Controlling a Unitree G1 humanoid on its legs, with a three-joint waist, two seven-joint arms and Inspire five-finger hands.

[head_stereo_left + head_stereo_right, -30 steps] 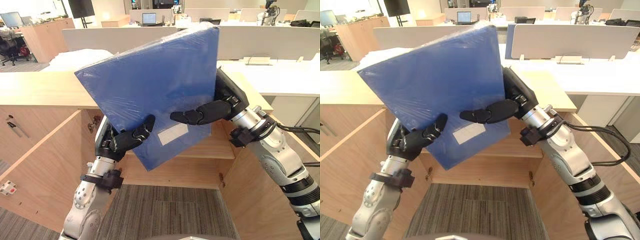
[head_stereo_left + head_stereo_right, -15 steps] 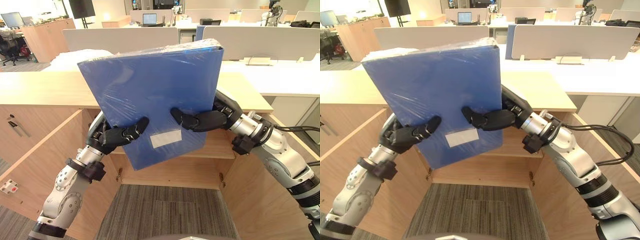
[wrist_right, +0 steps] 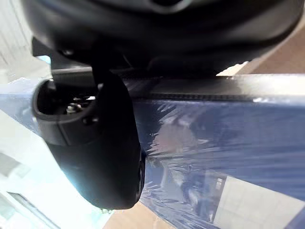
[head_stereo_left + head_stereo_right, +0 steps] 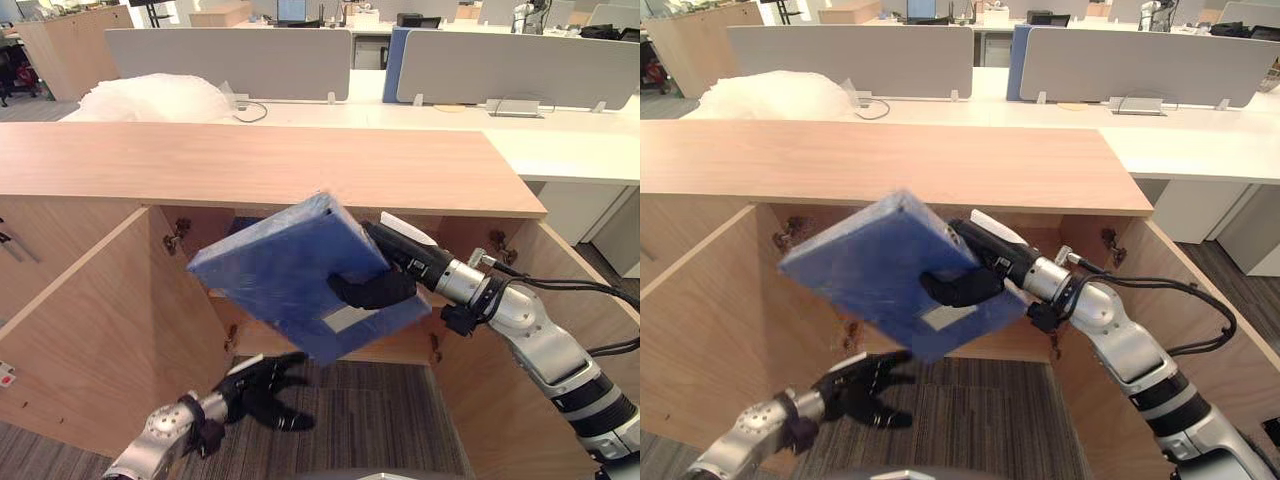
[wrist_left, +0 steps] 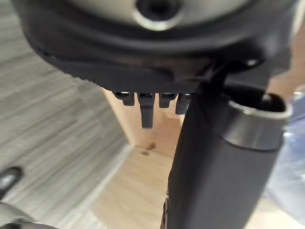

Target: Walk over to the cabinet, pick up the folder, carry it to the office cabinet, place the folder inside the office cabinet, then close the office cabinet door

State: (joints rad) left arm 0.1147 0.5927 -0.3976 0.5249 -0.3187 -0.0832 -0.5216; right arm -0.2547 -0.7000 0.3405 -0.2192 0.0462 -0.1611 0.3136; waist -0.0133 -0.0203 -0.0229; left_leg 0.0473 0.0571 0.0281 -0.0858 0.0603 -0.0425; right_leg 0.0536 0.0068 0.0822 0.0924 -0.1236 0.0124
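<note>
Currently the office cabinet stands with its doors swung open, the left door angled outward. The blue folder is tilted in the cabinet's opening, resting on no surface. The right robot hand grips the folder's edge, thumb across the front face just beside a white label. The right wrist view adds detail: clear film wraps the folder under the thumb. The left robot hand hangs below the folder, apart from it, fingers spread and empty, above the carpet; its wrist view shows them straight.
</note>
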